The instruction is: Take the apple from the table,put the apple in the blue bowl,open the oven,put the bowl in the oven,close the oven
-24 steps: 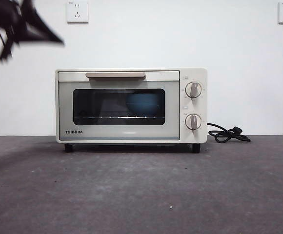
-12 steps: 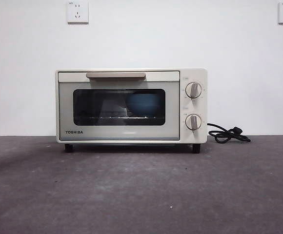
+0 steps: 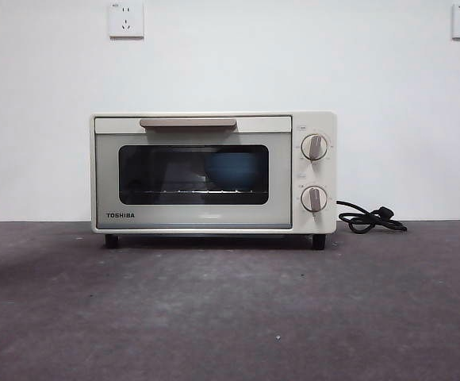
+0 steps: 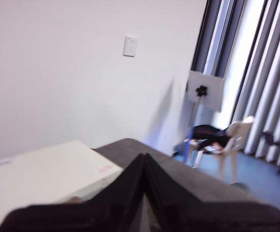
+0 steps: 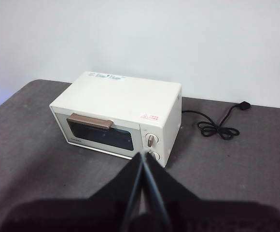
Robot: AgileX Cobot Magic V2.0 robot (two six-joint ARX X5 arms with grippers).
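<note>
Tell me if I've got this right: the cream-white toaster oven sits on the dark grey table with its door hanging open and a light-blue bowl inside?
Not quite. The door of the cream-white toaster oven is shut, its beige bar handle up at the top, as the front view shows. The rest holds: it sits on the dark grey table, and the light-blue bowl shows through the dark glass window.

Front camera low, level; right wrist overlooks same oven [image 3: 212,171]

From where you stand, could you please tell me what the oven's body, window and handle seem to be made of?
The oven body looks like cream painted metal, smooth and matte. Its window appears to be dark tinted glass, faintly reflective, with the blue bowl showing through. The handle seems beige plastic, though coated metal is possible.
</note>
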